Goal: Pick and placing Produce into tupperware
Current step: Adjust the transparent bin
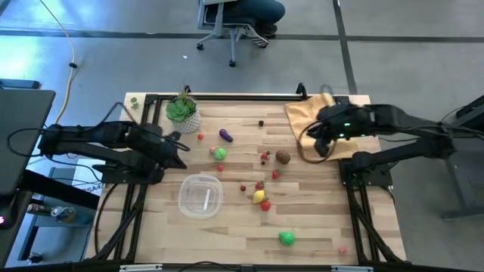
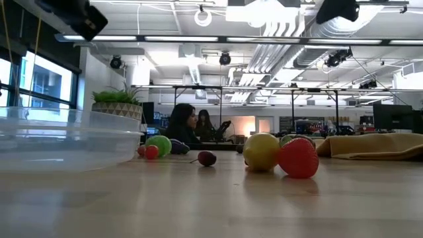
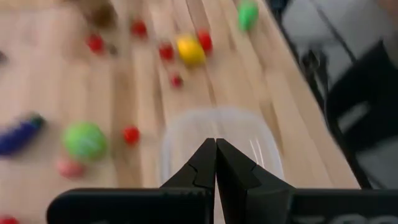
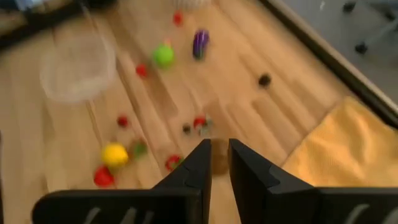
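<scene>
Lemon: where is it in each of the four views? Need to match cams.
High view: lemon right of the tupperware, strawberry touching it.
Low view: lemon right of centre, strawberry beside it, tupperware at far left.
Left wrist view: lemon beyond the tupperware.
Right wrist view: lemon beside the strawberry.
Shared landmark: the tupperware.
</scene>
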Action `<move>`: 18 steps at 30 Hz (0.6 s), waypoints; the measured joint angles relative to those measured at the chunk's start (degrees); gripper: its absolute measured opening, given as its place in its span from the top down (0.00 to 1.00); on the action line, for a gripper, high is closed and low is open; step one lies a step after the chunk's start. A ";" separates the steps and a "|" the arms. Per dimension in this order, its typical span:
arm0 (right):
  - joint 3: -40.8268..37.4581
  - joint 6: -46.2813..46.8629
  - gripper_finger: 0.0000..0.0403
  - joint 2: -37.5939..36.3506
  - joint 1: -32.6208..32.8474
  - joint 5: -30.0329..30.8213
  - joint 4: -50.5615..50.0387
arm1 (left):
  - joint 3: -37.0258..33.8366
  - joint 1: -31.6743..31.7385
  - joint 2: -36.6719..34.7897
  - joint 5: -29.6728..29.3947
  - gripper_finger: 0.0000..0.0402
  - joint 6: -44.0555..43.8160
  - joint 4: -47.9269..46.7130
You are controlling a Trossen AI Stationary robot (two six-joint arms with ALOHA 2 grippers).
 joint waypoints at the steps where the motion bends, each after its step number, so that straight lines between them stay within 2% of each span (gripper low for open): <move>1: 0.06 -0.38 0.89 1.32 0.49 -0.61 -0.20 | -0.02 -1.19 1.76 -0.02 1.00 -0.01 -1.08; 5: -0.92 -1.11 0.89 4.54 2.53 -1.05 -0.64 | -0.11 -7.07 10.46 -2.57 1.00 0.35 -1.72; 11: -2.02 1.14 0.89 6.83 4.21 0.62 -0.58 | -0.11 -13.03 23.85 -9.92 1.00 1.39 5.04; 18: -2.06 1.77 0.89 6.96 5.37 1.90 -0.15 | -0.11 -13.25 37.04 -8.39 1.00 1.77 16.56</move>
